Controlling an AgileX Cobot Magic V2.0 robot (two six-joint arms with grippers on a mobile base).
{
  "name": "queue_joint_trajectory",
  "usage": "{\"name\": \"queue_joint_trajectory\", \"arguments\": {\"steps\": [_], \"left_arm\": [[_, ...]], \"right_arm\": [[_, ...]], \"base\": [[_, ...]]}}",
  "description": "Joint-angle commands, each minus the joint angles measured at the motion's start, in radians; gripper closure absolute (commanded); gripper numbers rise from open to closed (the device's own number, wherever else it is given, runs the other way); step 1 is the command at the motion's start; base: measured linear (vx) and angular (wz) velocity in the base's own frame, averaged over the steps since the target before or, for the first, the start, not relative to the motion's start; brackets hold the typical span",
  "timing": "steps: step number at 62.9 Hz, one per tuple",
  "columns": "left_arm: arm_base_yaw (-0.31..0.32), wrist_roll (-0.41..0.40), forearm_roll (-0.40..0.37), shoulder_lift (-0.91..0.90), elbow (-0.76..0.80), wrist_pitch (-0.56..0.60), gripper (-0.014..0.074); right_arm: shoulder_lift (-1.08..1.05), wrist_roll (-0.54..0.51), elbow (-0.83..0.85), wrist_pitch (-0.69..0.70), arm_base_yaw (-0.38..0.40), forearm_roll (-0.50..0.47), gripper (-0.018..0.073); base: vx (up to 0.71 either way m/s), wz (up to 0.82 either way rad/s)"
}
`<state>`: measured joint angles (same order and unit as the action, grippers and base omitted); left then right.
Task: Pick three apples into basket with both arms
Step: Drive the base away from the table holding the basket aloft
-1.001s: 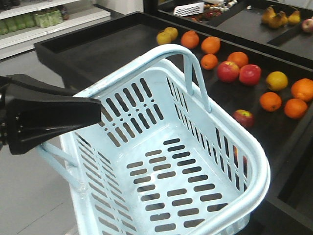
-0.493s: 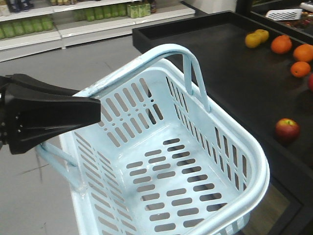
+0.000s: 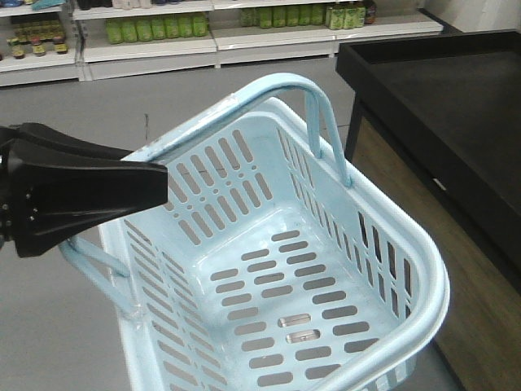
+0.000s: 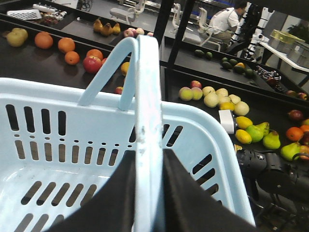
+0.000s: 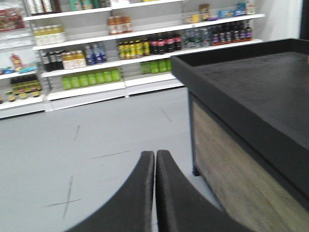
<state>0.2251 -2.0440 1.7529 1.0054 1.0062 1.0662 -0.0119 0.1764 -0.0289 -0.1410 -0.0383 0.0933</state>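
Observation:
The light-blue basket (image 3: 423,269) hangs empty in front of me, its slotted bottom bare. My left gripper (image 3: 163,184) is shut on one hoop handle (image 4: 147,96), which runs between the two black fingers (image 4: 120,188) in the left wrist view (image 4: 148,157). In that view, dark-red apples (image 4: 91,64) lie among oranges on the black display table (image 4: 29,63) beyond the basket, and another red one (image 4: 119,90) peeks from behind the handle. No apple shows in the front view. My right gripper (image 5: 155,159) is shut on nothing, over grey floor.
A black display table (image 3: 440,106) with a raised rim stands at the right, its wooden side (image 5: 231,164) close to the right gripper. Store shelves (image 3: 203,32) of bottles line the back. More trays of pears and lemons (image 4: 251,130) lie further off.
The whole view has swung left: the fruit table slid off to the right and shelves came into sight. The basket and left gripper kept their place in the frame.

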Motion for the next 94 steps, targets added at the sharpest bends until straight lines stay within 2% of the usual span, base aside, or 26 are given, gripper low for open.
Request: {"name": "queue_joint_trajectory", "arguments": {"steps": [1,45,94], "left_arm": [[0.002,0.000,0.050,-0.019,0.027,-0.033,0.0603],[0.002,-0.001,0.050,-0.019,0.027,-0.031,0.0603],[0.002,-0.001,0.050,-0.019,0.027,-0.031,0.0603]], "right_arm": [[-0.013,-0.001,-0.012,0.076,0.007,0.010,0.0566],[-0.013,-0.001,-0.012,0.076,0.007,0.010,0.0566],[-0.013,-0.001,-0.012,0.076,0.007,0.010,0.0566]], "base": [[-0.12,0.46],[-0.05,0.31],[0.12,0.35]]}}
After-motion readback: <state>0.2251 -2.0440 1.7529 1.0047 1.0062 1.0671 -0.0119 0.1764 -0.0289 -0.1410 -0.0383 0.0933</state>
